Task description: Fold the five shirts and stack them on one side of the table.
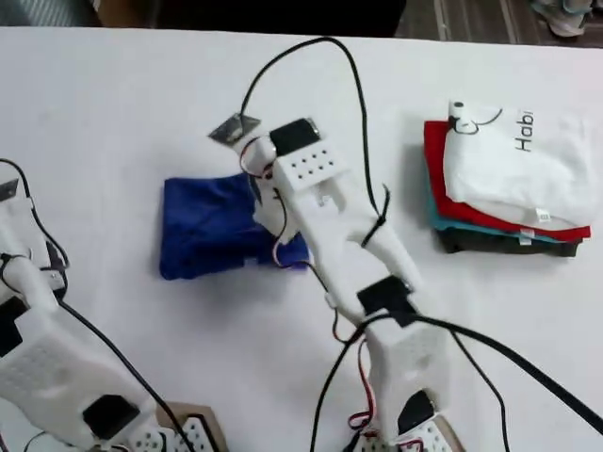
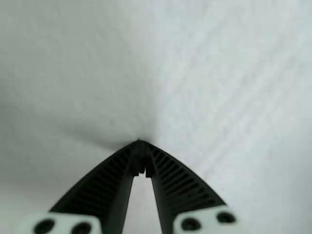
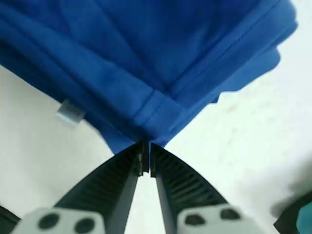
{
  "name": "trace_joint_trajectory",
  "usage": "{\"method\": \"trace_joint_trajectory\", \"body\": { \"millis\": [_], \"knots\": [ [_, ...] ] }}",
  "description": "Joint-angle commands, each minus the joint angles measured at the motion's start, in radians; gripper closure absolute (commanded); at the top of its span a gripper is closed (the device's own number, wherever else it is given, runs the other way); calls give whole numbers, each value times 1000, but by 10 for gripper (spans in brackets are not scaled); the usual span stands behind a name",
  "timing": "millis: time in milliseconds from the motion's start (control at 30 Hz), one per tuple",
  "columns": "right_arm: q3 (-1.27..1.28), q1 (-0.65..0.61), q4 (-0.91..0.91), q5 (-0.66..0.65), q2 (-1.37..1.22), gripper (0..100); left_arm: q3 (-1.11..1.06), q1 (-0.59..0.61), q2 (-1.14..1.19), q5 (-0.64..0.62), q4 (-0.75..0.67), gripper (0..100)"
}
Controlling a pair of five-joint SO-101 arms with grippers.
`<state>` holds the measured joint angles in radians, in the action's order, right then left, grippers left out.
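Resting at the left, the left claw [image 2: 141,146] was closed on nothing, its tips down at the bare worktop [image 1: 113,113]. In the middle lay the blue shirt [image 1: 207,231], roughly folded, with the right claw [image 3: 145,148] pinched shut on its edge. At the right, the stack [image 1: 509,188] had four shirts; I judge only the blue one was left to add.

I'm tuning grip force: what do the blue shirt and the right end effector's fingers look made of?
The blue shirt: soft matte knit fabric, probably cotton jersey; it creases and folds, with a stitched hem. The fingers of the right end effector: black matte hard plastic, possibly printed; ribbed inner faces hold rigid straight edges.
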<state>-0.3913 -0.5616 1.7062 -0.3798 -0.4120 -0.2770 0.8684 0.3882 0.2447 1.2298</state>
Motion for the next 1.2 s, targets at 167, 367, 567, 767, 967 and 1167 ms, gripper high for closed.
{"method": "trace_joint_trajectory", "body": {
  "millis": [167,367,567,767,967,1167],
  "knots": [
    [17,-27,-249,14,157,978,-44,0,3,-15,-6,973],
    [40,-114,-400,14,38,978,-44,0,3,-15,-6,973],
    [43,-168,-535,11,-45,978,-44,-2,3,-15,-6,973],
    [40,-170,-518,6,-150,978,-44,-9,3,-15,-6,973],
    [32,-171,-367,5,-120,978,-44,-9,3,-15,-6,973],
    [35,-168,-193,5,-38,978,-44,-9,3,-15,-6,973]
  ]
}}
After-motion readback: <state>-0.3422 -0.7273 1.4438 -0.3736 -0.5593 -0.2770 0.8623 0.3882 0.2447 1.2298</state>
